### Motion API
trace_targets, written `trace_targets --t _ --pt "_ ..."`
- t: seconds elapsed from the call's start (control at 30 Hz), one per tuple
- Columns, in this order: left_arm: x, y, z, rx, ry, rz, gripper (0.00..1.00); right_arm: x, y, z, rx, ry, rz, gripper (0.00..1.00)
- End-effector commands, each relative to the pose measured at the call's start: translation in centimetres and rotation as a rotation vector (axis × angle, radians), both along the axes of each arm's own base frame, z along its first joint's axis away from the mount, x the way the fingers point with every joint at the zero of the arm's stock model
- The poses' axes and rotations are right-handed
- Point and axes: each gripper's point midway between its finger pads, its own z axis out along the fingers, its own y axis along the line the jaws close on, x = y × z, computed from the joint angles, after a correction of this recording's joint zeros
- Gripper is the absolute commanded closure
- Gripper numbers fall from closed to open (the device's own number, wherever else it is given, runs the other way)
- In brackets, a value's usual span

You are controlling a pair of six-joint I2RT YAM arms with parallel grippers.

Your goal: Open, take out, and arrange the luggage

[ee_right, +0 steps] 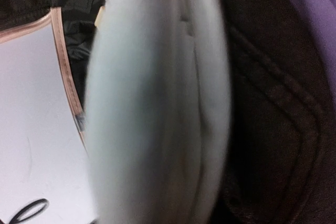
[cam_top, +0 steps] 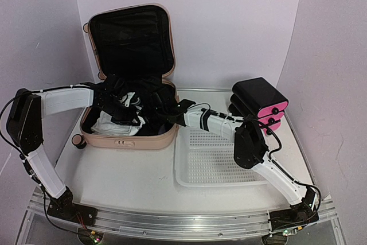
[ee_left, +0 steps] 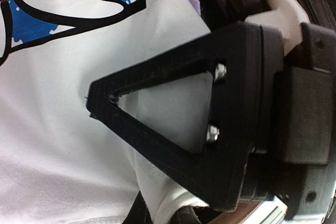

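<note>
Top external cam looked down from above and behind the arm bases, which sat at the bottom edge. It faced the back wall, far enough to take in the whole table, with the open luggage [cam_top: 129, 140] upper left of centre. Left wrist cam sat very near the white cloth [ee_left: 58, 145], with the left gripper [ee_left: 94, 102] filling the right half. Right wrist cam was nearer still and blurred. All three shared the luggage's inside.

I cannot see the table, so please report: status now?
Left gripper shut, tips on white printed cloth. Right gripper inside luggage, jaws unclear. Luggage open, lid up, not yet emptied. Basket beside it, not obstructing.
</note>
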Motion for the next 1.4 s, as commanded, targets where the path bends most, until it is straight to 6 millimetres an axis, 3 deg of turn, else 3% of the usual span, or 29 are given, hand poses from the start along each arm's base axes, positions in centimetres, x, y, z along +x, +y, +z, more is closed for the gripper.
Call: trace_targets --t 0.0,0.1,0.27,0.4,0.57,0.7,0.87,0.93,1.23,1.37 --pt "-0.5 -1.1 3.3 -0.09 -0.064 -0.037 0.96 1.0 0.9 3.2 0.075 -0.078 -0.027 0.77" --pt "-0.9 -0.8 4.2 -0.093 -0.087 -0.036 0.79 1.4 1.1 4.9 0.103 -0.115 -0.025 0.99" --pt "-1.7 0.9 7.9 -0.08 -0.186 0.001 0.37 1.3 0.7 8.5 0.107 -0.204 0.004 1.0" --pt "-2.7 2.6 12.2 -0.082 -0.31 0.031 0.22 0.9 0.0 11.3 0.116 -0.245 0.026 1.0" --pt "-3.5 4.5 15.6 -0.072 -0.419 0.086 0.17 -0.5 -0.2 14.4 0.149 -0.264 0.087 1.0" --pt "-3.6 5.1 15.4 -0.054 -0.426 0.112 0.16 -2.0 -1.8 15.9 0.13 -0.256 0.107 1.0" --pt "-3.5 4.7 14.1 -0.053 -0.386 0.103 0.16 -3.8 -5.4 15.6 0.086 -0.183 0.09 1.0" --pt "-3.3 4.5 13.7 -0.054 -0.375 0.1 0.16 -4.6 -7.1 14.1 0.053 -0.135 0.07 1.0" --pt "-2.3 3.2 13.0 -0.09 -0.352 0.086 0.16 -8.0 -13.5 15.9 0.061 -0.061 -0.004 1.0" --pt "-2.1 2.8 12.8 -0.102 -0.341 0.078 0.17 -10.4 -15.6 14.9 0.069 0.019 0.01 1.0"
